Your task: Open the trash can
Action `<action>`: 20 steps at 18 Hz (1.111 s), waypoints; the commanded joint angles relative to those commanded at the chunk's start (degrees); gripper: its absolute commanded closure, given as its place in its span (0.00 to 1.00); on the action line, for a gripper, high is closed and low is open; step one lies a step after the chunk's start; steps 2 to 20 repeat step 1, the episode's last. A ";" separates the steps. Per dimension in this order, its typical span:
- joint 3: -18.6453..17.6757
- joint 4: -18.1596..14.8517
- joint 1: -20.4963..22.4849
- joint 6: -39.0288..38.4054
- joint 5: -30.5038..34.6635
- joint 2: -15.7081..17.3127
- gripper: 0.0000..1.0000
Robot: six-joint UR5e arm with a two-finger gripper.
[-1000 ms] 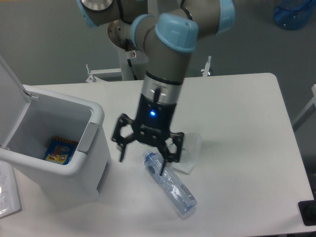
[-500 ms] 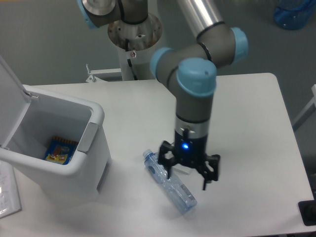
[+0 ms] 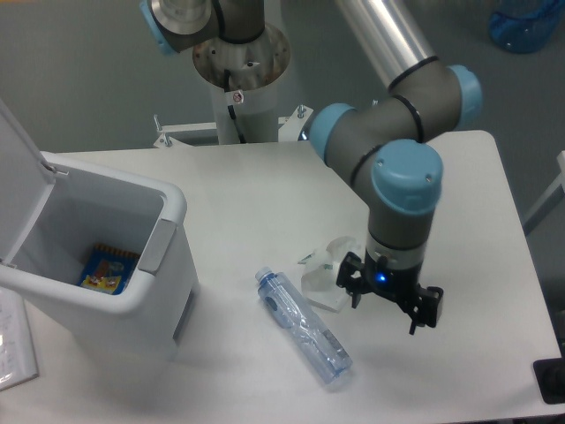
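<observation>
The trash can is a big white bin at the left of the table. Its lid stands swung up and back, so the inside shows, with a small blue and yellow packet on the bottom. A grey push tab sits on the right rim. My gripper hangs open over the table at the right, far from the can, with nothing between its fingers.
A clear plastic bottle lies on its side in front of the middle of the table. A crumpled clear plastic cup lies just left of the gripper. White paper sits at the left edge. A black object is at the bottom right corner.
The gripper has swept from near the middle of the table rightward and down, to just right of the cup. The can's lid has stayed up throughout.
</observation>
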 joint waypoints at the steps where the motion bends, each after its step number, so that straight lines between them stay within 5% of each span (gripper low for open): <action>1: -0.26 0.09 -0.18 0.00 0.53 0.00 0.00; 20: -0.26 0.09 -0.18 0.00 0.53 0.00 0.00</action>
